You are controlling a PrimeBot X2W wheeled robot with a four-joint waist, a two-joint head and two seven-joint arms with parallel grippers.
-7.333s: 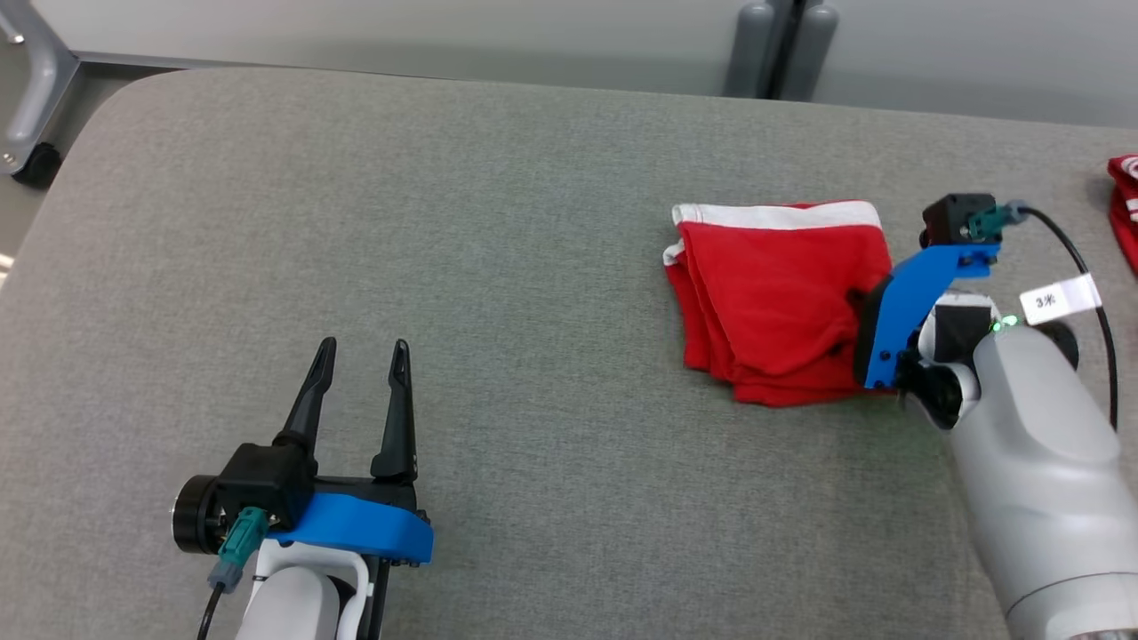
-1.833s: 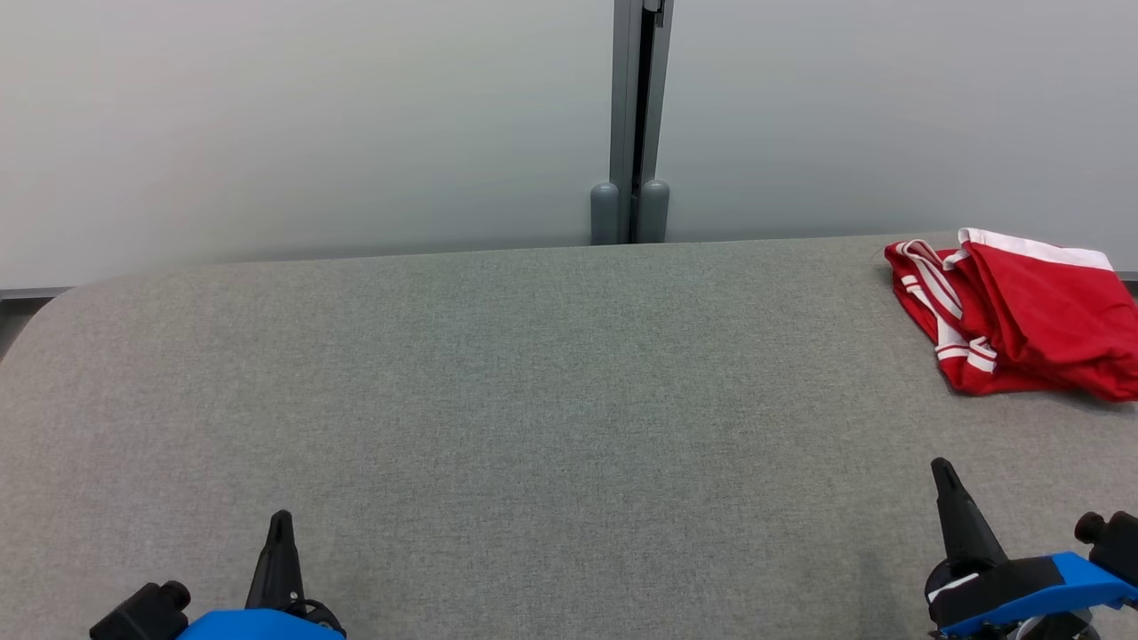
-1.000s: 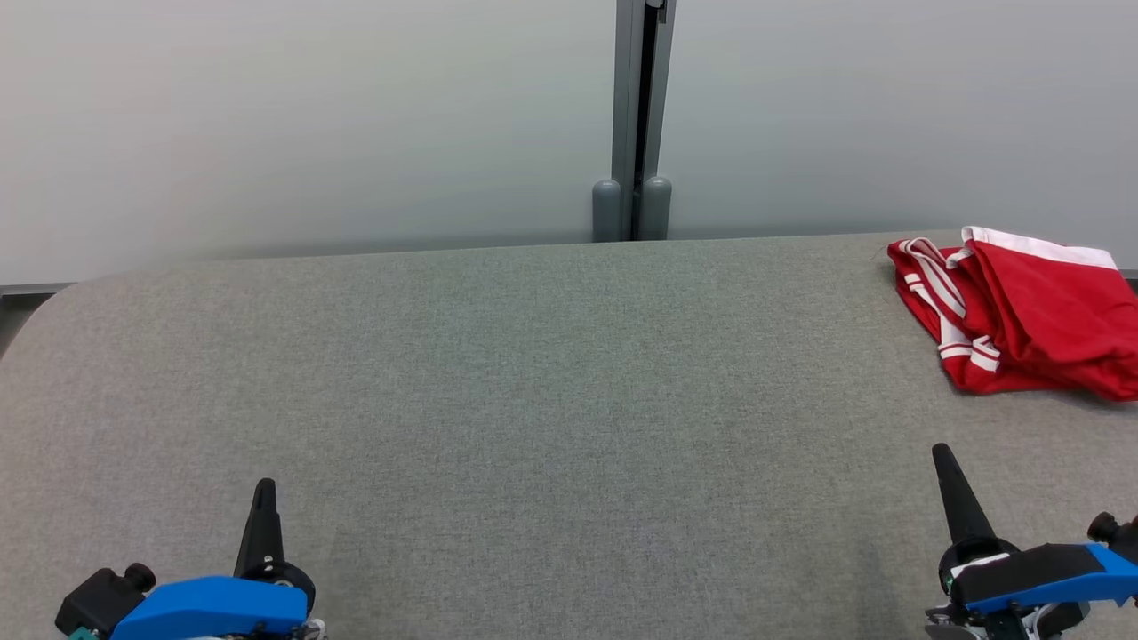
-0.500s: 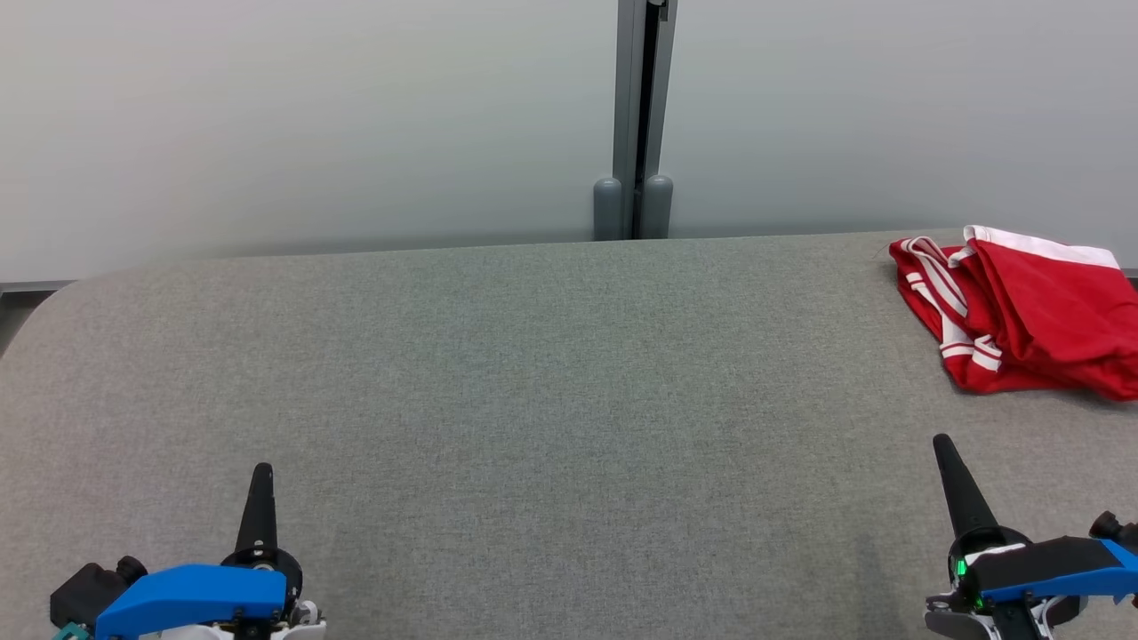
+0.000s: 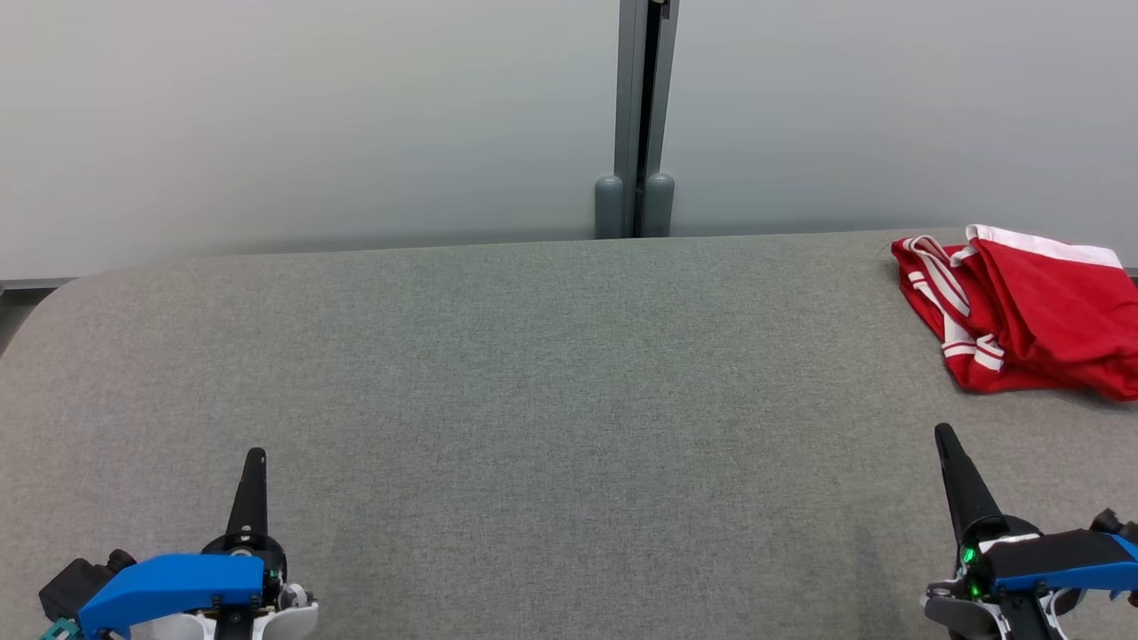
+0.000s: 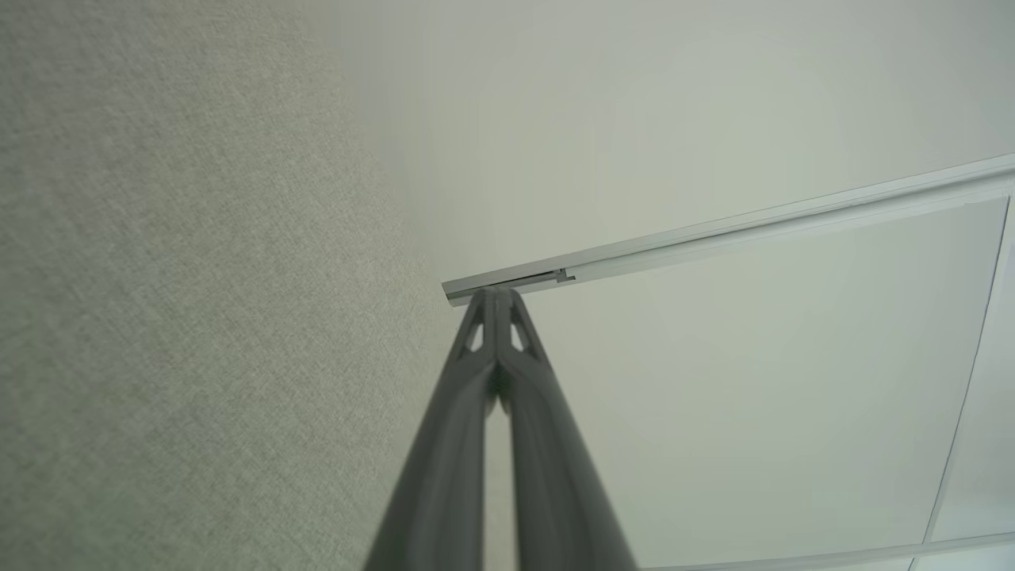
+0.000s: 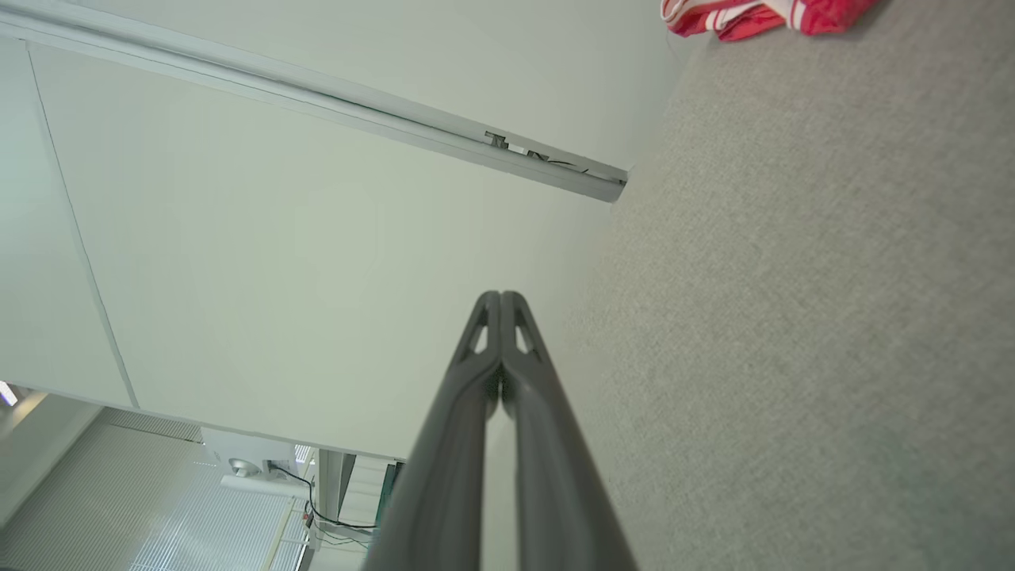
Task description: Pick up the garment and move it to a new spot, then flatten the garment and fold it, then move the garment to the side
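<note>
Pincers: both are hanging low over the near edge of the tabletop, well apart from each other.
Left pincer: it is pointing away toward the wall, fingers pressing together at the tips and gripping nothing.
Right pincer: it is likewise pressing its fingers together on nothing, tilting slightly to the left.
Middle ground: grey woven cloth is covering the tabletop.
Garment: red with white trim, it is lying bunched in loose folds at the far right corner, running past the frame edge, well apart from both pincers.
Backdrop: pale wall panels are rising behind the far edge, a grey post dividing them.
Step in hand: judging by the layout, the move to the side is looking finished, with both arms idling.
Next move: probably nothing is calling for a grip. If tidier folds are wanted, the right pincer is sitting nearer.
</note>
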